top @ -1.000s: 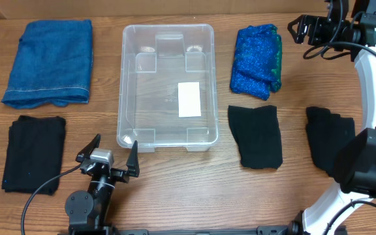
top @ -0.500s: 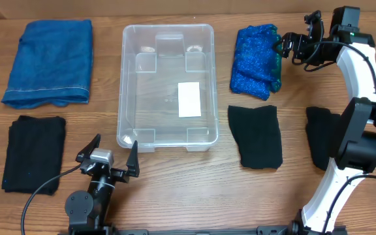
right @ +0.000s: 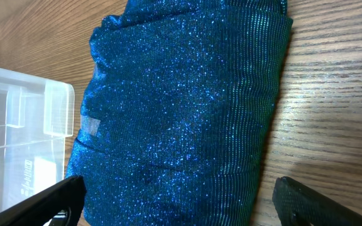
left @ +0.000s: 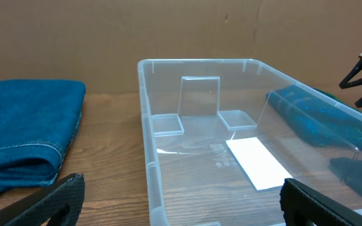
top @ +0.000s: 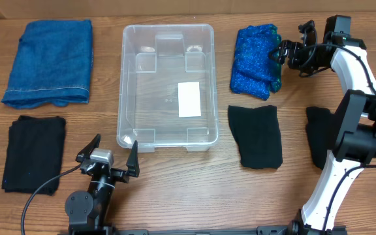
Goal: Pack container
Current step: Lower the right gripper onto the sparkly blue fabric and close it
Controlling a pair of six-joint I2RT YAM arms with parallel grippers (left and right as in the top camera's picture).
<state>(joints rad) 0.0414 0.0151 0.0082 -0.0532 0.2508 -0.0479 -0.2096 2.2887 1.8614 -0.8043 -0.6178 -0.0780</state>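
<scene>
the fingers of the right gripper (top: pixel 281 53), standing wide apart at the sparkly blue folded cloth (top: pixel 252 60), should be lowered around its whole thickness before closing, so it is carried folded into the empty clear rectangular plastic container (top: pixel 166 27) beside it, in the middle of the surface (top: pixel 175 196).

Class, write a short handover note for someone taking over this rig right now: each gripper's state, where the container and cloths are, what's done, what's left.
Left gripper: open, empty, just in front of the container.
Right gripper: open, empty, at the sparkly blue cloth right of the container.
Container: centre, nothing inside.
Done: nothing packed yet.
Left: pack sparkly blue cloth, blue denim garment and black cloths (left, right, far right), all lying on the table.
</scene>
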